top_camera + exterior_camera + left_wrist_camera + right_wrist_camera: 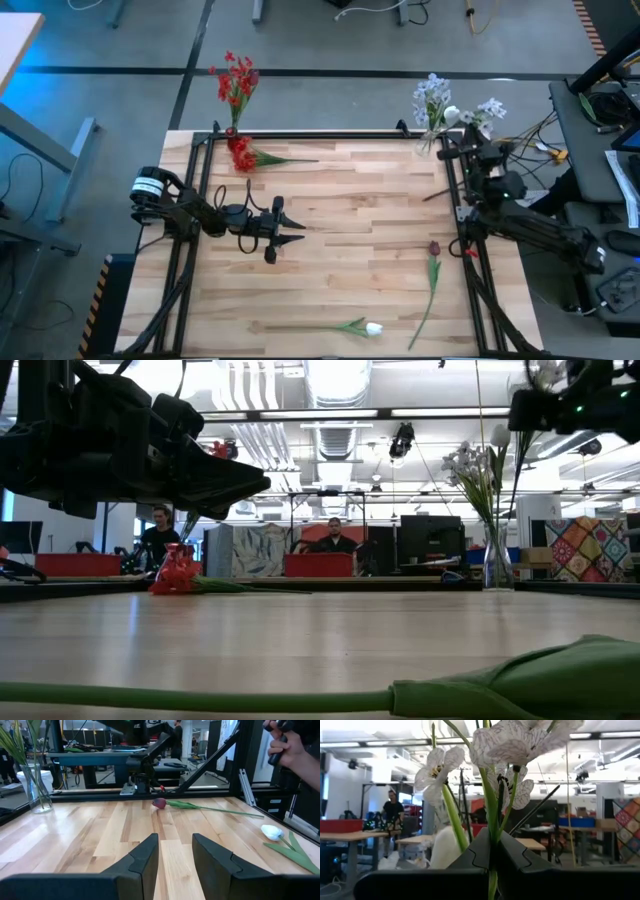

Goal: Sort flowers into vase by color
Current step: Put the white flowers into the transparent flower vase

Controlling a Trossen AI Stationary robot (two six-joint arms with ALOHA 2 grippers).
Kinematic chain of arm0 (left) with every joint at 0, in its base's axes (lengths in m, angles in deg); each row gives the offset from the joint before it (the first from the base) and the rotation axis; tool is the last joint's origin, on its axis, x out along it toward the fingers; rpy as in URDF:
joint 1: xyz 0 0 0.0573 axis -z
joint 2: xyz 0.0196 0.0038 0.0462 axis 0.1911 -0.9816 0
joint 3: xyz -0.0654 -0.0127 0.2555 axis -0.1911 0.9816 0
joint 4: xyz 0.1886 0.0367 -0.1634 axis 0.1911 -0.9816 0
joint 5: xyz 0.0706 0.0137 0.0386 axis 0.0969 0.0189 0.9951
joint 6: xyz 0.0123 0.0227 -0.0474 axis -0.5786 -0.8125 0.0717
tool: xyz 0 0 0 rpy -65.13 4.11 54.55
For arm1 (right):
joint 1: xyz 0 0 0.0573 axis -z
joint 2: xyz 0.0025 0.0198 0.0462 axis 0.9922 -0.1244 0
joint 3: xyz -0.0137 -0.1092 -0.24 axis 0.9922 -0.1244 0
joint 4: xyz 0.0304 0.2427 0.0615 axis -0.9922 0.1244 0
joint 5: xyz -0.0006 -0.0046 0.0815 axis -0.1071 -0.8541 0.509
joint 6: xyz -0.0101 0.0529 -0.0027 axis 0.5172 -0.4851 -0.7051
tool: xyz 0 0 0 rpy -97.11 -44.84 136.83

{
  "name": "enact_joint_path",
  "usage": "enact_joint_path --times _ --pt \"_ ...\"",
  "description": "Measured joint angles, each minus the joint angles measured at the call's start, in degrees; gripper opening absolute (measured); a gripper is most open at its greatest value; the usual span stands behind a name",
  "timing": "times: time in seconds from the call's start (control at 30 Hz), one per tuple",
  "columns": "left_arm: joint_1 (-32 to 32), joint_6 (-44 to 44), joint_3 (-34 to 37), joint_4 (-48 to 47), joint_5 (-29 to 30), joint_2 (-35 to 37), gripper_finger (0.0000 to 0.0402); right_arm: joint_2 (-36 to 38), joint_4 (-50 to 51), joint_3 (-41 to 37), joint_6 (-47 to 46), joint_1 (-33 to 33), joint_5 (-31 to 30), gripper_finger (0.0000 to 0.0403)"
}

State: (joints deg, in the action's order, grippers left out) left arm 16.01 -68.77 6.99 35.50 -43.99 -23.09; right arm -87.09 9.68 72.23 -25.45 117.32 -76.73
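Right wrist view: right gripper (492, 855) is closed on the thin green stem of a pale blue-white spray (512, 740), held up at the clear glass vase (428, 140) on the table's far right corner, where other pale sprays stand. Left gripper (285, 226) hovers open, empty, well left of that vase. Red cluster flower (243, 157) lies far left of it; a dark maroon tulip bud (434, 247) and white tulip (373, 328) lie nearer the front edge. Stems judged light, springy, thin (likely to pivot in a pinch); grip mid-stem, never the soft petals.
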Motion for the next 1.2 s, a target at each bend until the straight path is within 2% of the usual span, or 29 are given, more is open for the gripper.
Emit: enact_joint_path --times 0.37,0.73,0.97,1.07,1.2 --pt "0.0 0.0 0.0 0.0 0.0 0.0 0.0104 -9.0 -11.4 -0.1 -2.2 2.2 1.4 0.0009" --pt "0.0 0.2 0.0 0.0 0.0 0.0 0.0104 -11.7 -12.2 -0.1 -3.1 2.3 1.2 0.0013" --pt "0.0 0.4 0.0 0.0 0.0 0.0 0.0104 -15.5 -12.2 -0.1 -5.6 2.3 -0.8 0.0038" --pt "0.0 0.4 0.0 0.0 0.0 0.0 0.0104 -16.8 -12.2 -0.1 -5.5 2.3 -3.2 0.0057" --pt "0.0 0.3 0.0 0.0 0.0 0.0 0.0104 -18.0 -12.1 -0.1 -6.4 2.3 -3.5 0.0089"
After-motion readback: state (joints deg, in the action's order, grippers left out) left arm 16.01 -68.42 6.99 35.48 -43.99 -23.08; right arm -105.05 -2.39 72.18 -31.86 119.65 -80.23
